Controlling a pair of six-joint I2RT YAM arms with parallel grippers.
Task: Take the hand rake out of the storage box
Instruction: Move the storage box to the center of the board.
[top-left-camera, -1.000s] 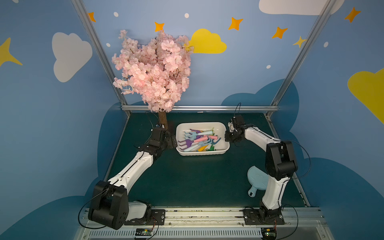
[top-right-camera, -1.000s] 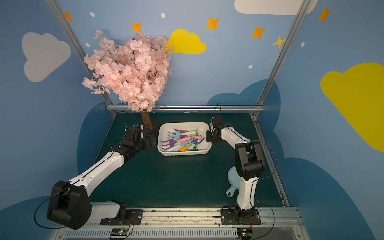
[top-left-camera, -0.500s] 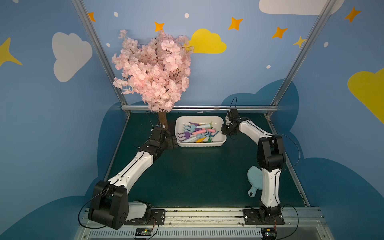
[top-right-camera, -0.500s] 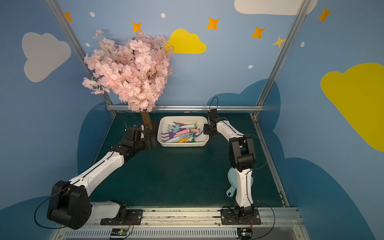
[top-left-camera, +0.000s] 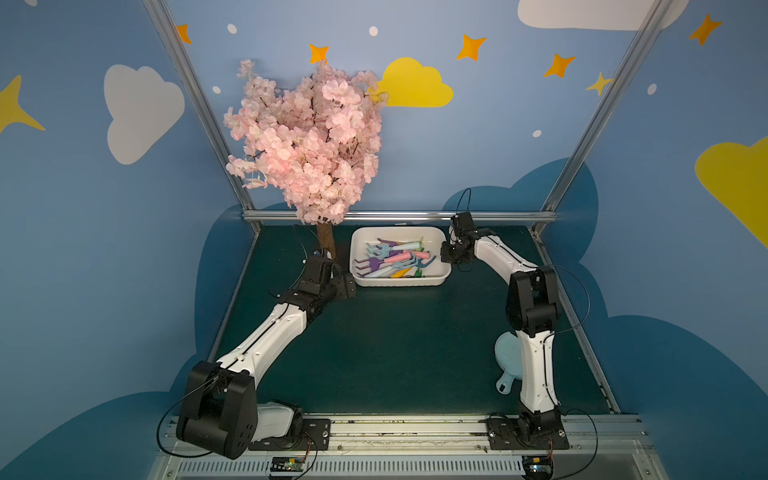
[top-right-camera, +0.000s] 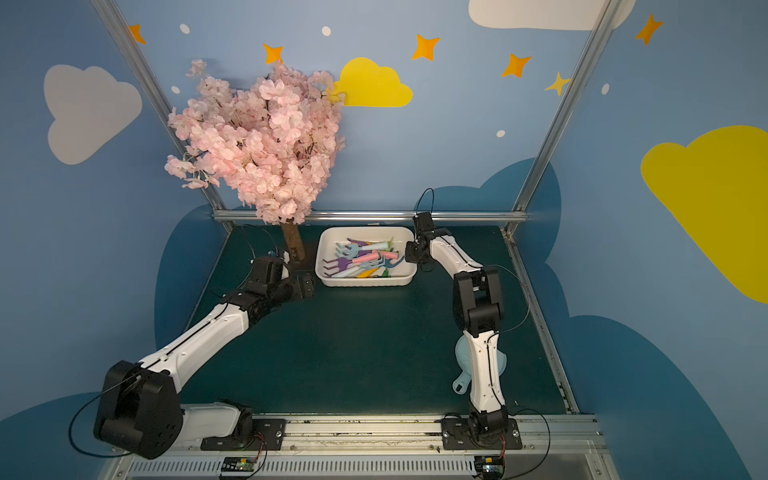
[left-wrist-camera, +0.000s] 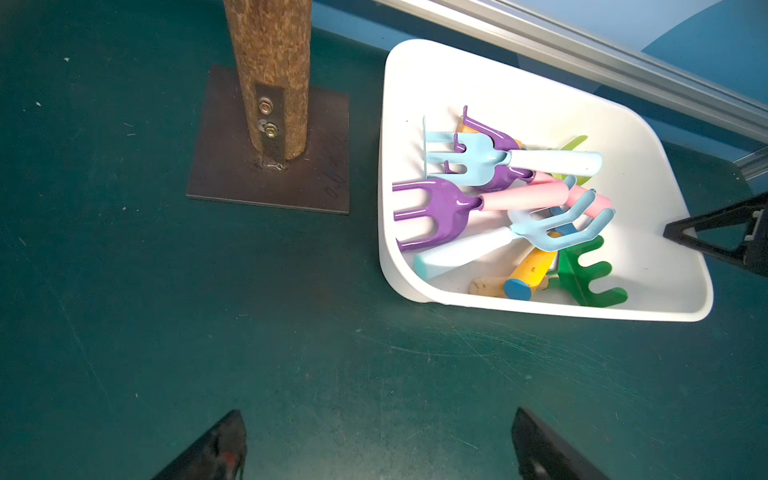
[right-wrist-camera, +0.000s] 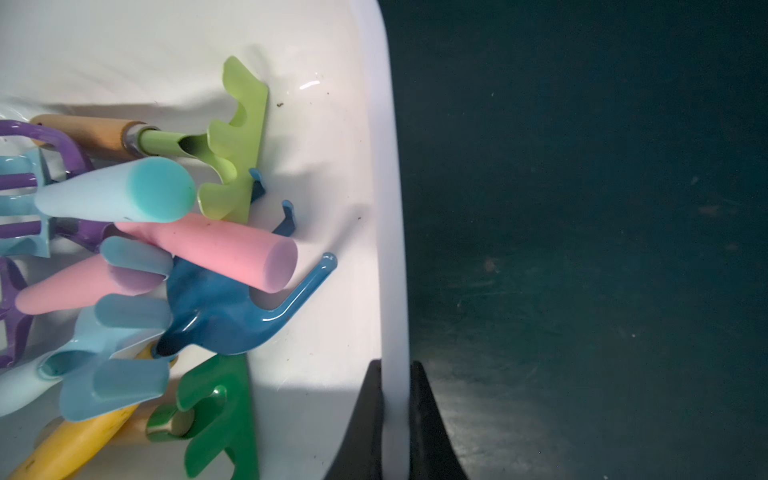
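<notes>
The storage box (top-left-camera: 399, 283) (top-right-camera: 365, 283) is a shallow white tray at the back of the green mat, holding several coloured hand rakes (top-left-camera: 392, 259). In the left wrist view a purple rake with a pink handle (left-wrist-camera: 440, 212) and a pale blue one lie on top. My right gripper (top-left-camera: 446, 257) (right-wrist-camera: 395, 363) is shut on the box's right rim (right-wrist-camera: 390, 208), one finger inside and one outside. A dark blue rake head (right-wrist-camera: 216, 316) lies just inside that wall. My left gripper (top-left-camera: 347, 286) (left-wrist-camera: 378, 411) hangs open over bare mat, left of the box, holding nothing.
A pink blossom tree stands at the back left; its trunk (left-wrist-camera: 270, 83) and dark base plate (left-wrist-camera: 232, 166) sit close to the box and my left gripper. A pale blue round dish (top-left-camera: 505, 357) lies at the front right behind my right arm. A metal rail (top-left-camera: 399, 216) runs just behind the box.
My right gripper, still clamped on the rim, has carried the box toward the back rail and slightly left. The left arm has stayed put.
</notes>
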